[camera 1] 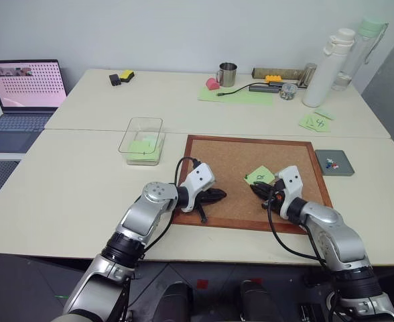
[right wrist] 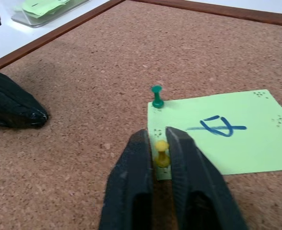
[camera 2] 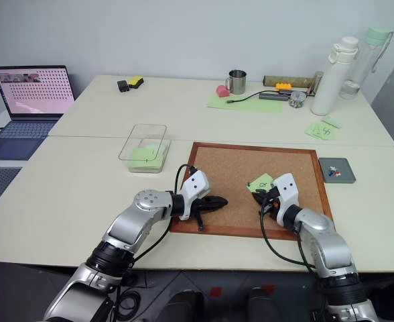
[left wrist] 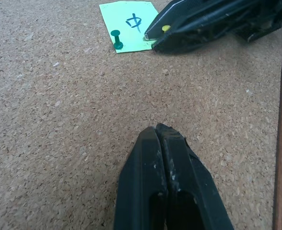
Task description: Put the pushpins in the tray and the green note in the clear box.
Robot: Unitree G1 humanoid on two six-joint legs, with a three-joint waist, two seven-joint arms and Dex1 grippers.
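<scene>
The green note lies on the corkboard with a blue squiggle on it. A green pushpin stands at one corner and a yellow pushpin at the neighbouring corner. My right gripper is closing on the yellow pushpin's head, low over the note's edge. To the left, my left gripper rests shut and empty on the cork, pointing toward the note. Off the board's right side, the grey tray holds a few pushpins. The clear box sits beyond the board's left corner with green notes inside.
The wood-framed corkboard lies at the table's near middle. A laptop stands far left. At the back are a metal mug, a pale green sheet, a white bottle and loose green notes.
</scene>
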